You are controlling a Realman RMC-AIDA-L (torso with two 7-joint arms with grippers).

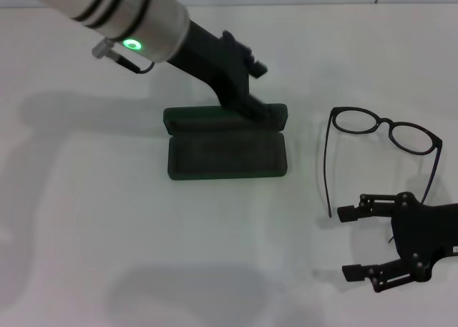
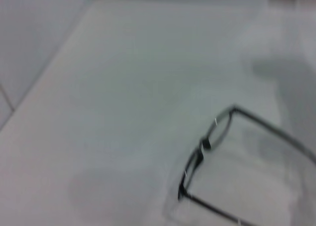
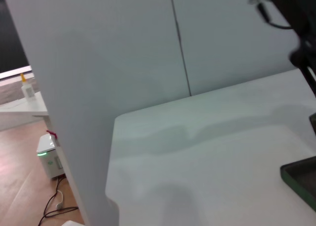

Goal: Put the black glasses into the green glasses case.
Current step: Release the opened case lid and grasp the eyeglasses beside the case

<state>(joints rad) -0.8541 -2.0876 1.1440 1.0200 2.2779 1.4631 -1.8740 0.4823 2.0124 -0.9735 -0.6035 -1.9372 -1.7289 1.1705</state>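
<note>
Two black fingers of the right pincer [image 1: 358, 242] stand wide apart nearest to us, low over the white tabletop [image 1: 107, 234], with nothing between them. Just beyond it we see the black glasses [image 1: 383, 137] lying unfolded, temple arms pointing towards us. To their left the green glasses case [image 1: 226, 155] lies open, and the left pincer [image 1: 266, 114] hovers above its lid; we cannot tell how its fingers stand

White left arm [image 1: 129, 12] with green light, black-banded; black skeletal right gripper [image 1: 351, 242].
</note>
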